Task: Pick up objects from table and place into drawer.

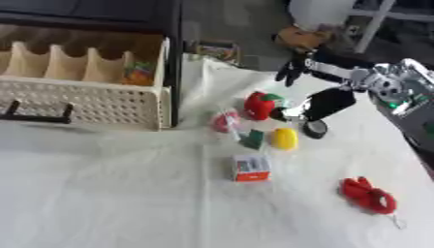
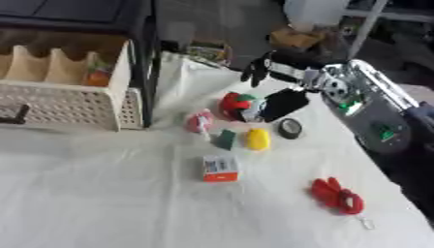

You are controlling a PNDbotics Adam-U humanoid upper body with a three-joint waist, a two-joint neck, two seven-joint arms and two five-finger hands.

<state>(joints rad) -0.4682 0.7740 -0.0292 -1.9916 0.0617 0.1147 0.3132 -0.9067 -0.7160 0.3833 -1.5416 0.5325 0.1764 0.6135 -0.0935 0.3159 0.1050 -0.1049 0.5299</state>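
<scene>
Done: the cream drawer at the table's far left stands open, with something bright in its right slot.
Left: a red toy, a pink packet, a green wedge, a yellow lemon-like toy, a small box, a dark round disc and a red plush lie on the white cloth.
Right hand: at the red toy near the far edge; I cannot tell if it grips.
Left hand: not seen.
Long way: the yellow toy lies pointing from the near edge to the far edge.
</scene>
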